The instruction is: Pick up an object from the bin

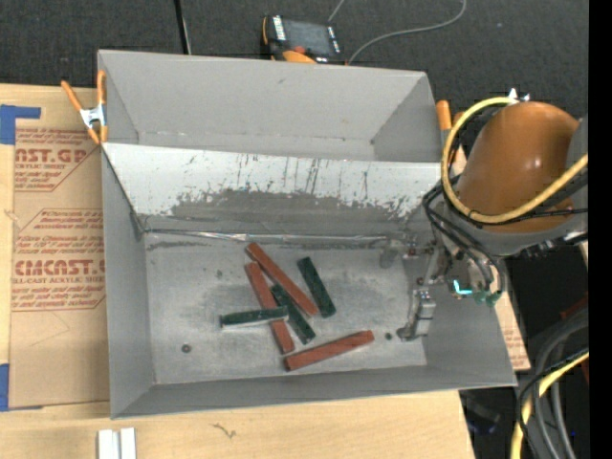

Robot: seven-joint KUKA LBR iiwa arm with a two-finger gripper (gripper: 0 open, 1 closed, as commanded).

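Observation:
My gripper [413, 325] hangs low at the right side of the bin floor, its metal fingers pointing down with nothing visible between them. Just left of it lies a reddish-brown flat stick [329, 350], slanting along the front of the floor. Further left, a dark green stick [316, 286] lies across a small heap of similar sticks.
The heap in the middle of the floor holds more reddish-brown sticks [280, 277] and dark green sticks [252, 318], crossing one another. The bin's sloped right wall rises close beside the gripper. The arm's orange dome and cables sit above the right rim.

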